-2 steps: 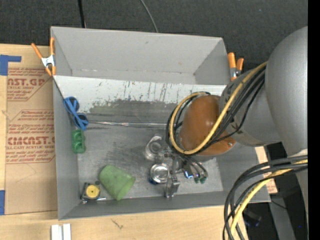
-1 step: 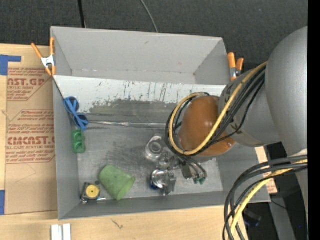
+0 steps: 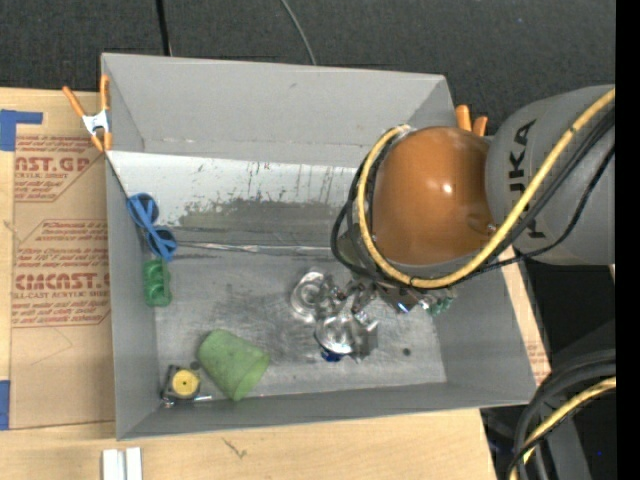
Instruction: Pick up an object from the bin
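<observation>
Clear piece (image 3: 309,294), bin (image 3: 250,98) ctr, at gripper (image 3: 346,320): prob. light, slippery; take at rim. Grip state: cannot tell.

The arm (image 3: 560,188) reaches in from the right, tool (image 3: 345,318) pointing down.

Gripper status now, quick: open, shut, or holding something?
Gripper: cannot be told. It is down by a shiny, clear crumpled thing, right of centre in the grey metal bin.
</observation>
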